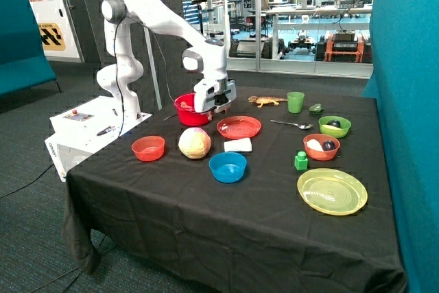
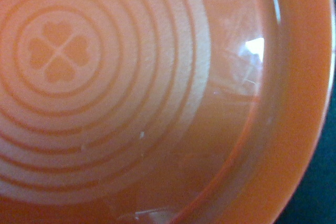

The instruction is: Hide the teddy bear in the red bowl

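The red bowl (image 1: 184, 116), deep and bright red, stands at the back of the black-clothed table. The gripper (image 1: 218, 108) hangs low just beside the bowl's rim, between the bowl and a flat red plate (image 1: 239, 127). The wrist view is filled by that plate's surface (image 2: 157, 129), with raised rings and a clover mark, seen from close above. Something small and orange shows inside the red bowl, but I cannot tell what it is.
In front stand a small orange-red bowl (image 1: 148, 147), a pale round ball (image 1: 195, 143), a white block (image 1: 238, 145) and a blue bowl (image 1: 227, 167). Farther along are a lizard figure (image 1: 267, 101), green cup (image 1: 295, 101), spoon (image 1: 293, 125), green bowl (image 1: 335, 126) and yellow plate (image 1: 332, 191).
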`<state>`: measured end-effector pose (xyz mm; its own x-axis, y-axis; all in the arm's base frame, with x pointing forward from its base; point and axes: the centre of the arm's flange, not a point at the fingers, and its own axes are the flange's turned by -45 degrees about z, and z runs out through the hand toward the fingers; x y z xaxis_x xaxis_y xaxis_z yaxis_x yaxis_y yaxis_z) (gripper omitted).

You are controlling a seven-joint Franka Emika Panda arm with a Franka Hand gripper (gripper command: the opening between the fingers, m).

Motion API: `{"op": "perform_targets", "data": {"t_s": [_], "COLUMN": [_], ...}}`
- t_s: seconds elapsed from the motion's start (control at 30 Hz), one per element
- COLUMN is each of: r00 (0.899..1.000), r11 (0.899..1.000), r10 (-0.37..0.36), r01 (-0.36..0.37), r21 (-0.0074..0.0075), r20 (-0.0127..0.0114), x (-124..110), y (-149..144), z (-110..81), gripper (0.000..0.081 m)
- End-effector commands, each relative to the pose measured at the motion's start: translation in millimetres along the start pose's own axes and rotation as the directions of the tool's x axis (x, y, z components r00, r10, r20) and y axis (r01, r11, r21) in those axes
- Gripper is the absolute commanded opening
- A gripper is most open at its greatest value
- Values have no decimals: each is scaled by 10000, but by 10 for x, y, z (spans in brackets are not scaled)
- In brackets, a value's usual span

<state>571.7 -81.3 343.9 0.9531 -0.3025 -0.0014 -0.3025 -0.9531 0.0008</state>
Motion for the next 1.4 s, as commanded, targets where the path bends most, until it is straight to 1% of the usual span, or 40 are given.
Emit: {"op": "perform_targets", "data": {"t_s": [0.0,0.07,0.2,0.3,0.37,0.43,0.47,0.6,0.77,1.07,1.2,1.37], "r00": [9976,9959,9943,9939,9951,9955,9969,9980,9986,9991,9990,9994], "r11": [9976,9959,9943,9939,9951,9955,9969,9980,9986,9991,9990,9994], "r10": [698,901,1068,1102,992,952,793,640,535,425,437,350], "r01": [-698,-901,-1068,-1101,-992,-952,-793,-640,-535,-425,-437,-350], "r21": [9,10,10,10,10,10,9,9,9,9,9,9], "r20": [-14,-13,-13,-13,-13,-13,-14,-14,-14,-14,-14,-14], "x": [11,-17,-77,-103,-101,-86,-50,51,138,268,275,263], "y": [125,143,165,184,196,203,205,201,188,138,111,75], "z": [68,54,31,43,82,121,179,331,420,472,500,584], "gripper": [577,572,568,567,567,567,565,564,562,562,552,553]}}
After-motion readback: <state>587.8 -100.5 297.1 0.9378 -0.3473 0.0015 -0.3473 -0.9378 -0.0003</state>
